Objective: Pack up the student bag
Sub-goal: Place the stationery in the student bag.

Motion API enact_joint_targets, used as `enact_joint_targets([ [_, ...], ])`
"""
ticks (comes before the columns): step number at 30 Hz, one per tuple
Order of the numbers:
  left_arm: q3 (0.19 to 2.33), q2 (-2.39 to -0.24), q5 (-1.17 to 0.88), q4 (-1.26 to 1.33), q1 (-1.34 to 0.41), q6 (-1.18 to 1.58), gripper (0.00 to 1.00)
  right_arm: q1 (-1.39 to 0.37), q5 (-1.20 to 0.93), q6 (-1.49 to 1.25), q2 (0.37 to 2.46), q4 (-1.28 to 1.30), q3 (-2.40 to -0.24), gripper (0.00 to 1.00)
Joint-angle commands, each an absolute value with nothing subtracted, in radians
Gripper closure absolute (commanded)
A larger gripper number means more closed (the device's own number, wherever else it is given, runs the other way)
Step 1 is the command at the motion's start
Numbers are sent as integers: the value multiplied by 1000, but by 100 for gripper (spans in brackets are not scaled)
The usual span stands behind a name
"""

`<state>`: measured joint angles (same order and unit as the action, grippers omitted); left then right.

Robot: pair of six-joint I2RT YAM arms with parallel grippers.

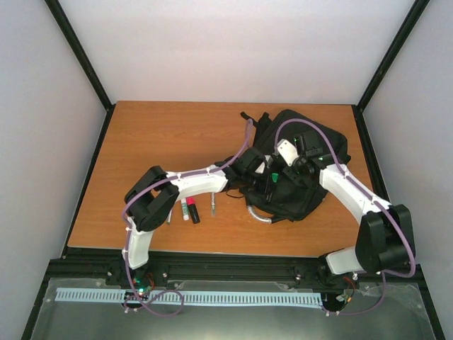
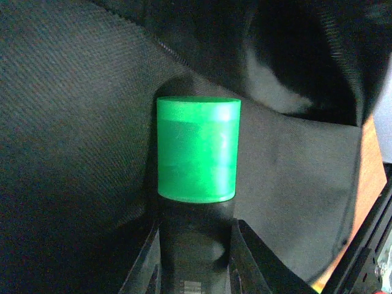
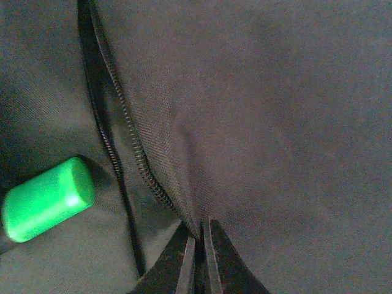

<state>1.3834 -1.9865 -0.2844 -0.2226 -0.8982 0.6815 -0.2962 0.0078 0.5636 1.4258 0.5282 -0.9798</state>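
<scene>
Your left gripper [image 2: 195, 257] clamps the green-capped marker [image 2: 196, 150], cap pointing up-frame at the student bag [image 2: 73, 122], whose zip seam your right gripper [image 3: 197, 248] pinches.

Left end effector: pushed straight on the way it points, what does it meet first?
The green-capped marker clamped in the left end effector leads, so its cap would meet the black fabric of the student bag first. The cap looks close to the cloth, but depth is unclear.
</scene>
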Motion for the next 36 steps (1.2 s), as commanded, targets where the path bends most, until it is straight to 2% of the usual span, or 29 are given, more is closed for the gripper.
enact_joint_targets([
  [1, 1462, -2037, -307, -189, -881, 731, 99, -302, -51, 542, 1343, 565, -1042, 97],
  [16, 1661, -2149, -273, -41, -864, 912, 99, -302, -198, 459, 1317, 626, -1065, 97],
  [25, 1582, -2219, -332, 376, -863, 1224, 98, -302, -201, 433, 1321, 620, -1081, 97],
  [27, 1586, -2233, -347, 425, -864, 1257, 91, -301, -203, 427, 1326, 618, -1088, 97],
  [32, 1575, -2206, -374, 390, -863, 1258, 63, -297, -203, 423, 1332, 611, -1094, 97],
  [36, 1496, -2126, -370, 366, -863, 1232, 55, -276, -208, 419, 1337, 598, -1090, 97],
])
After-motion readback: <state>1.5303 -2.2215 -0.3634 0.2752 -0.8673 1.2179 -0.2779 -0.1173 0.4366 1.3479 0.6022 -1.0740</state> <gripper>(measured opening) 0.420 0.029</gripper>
